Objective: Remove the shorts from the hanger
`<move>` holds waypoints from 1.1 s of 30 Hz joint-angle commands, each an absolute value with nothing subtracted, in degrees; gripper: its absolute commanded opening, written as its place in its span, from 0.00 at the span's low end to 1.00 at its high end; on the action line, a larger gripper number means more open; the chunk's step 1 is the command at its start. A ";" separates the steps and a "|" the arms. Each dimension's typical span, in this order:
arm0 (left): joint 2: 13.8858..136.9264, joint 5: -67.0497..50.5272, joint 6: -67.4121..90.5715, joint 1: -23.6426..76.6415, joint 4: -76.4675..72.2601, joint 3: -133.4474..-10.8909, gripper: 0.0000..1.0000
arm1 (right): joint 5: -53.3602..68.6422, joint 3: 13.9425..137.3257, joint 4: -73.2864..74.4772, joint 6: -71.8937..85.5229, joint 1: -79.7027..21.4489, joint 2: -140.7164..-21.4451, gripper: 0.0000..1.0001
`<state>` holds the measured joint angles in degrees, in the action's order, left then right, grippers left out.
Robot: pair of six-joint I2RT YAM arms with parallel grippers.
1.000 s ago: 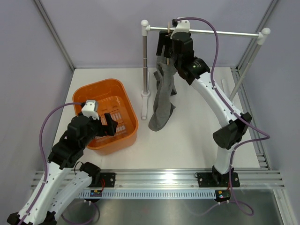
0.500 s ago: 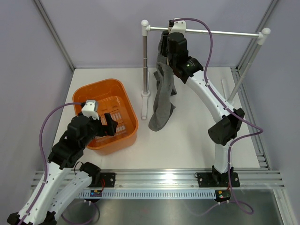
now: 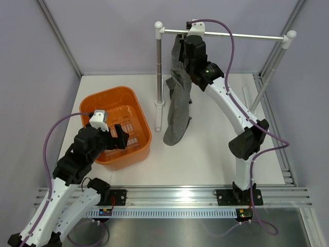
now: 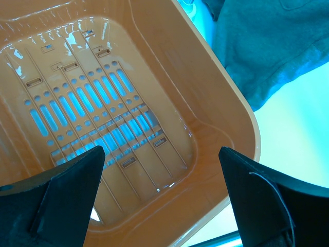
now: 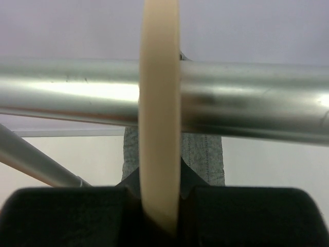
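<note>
right tool (image 5: pixel 160 205) clamps the hanger (image 5: pixel 160 103) at the far rail (image 5: pixel 257 116); shorts (image 3: pixel 179 110) hang straight down beneath; left tool (image 4: pixel 162 175) spread wide, well apart.

Pale lilac walls (image 3: pixel 103 36) enclose a white table (image 3: pixel 205 149) carrying a silver rail (image 3: pixel 247 36) on posts, under even light.
</note>
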<state>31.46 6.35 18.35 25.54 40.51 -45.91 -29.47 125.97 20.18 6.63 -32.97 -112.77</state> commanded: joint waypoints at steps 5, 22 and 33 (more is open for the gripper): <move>31.47 5.27 17.40 25.49 38.23 -47.11 0.99 | -28.40 128.24 23.72 6.68 -33.31 -103.46 0.00; 39.89 -1.92 19.51 25.58 35.86 -62.65 0.99 | -17.76 105.23 31.28 12.91 -33.31 -84.91 0.00; 61.59 18.80 23.73 50.25 31.30 -78.64 0.97 | -26.02 88.43 38.23 18.27 -43.14 -67.95 0.00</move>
<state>56.51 10.68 22.17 44.69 35.38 -73.93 -22.31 89.69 38.79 14.76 -40.71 -73.06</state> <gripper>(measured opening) 0.972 0.110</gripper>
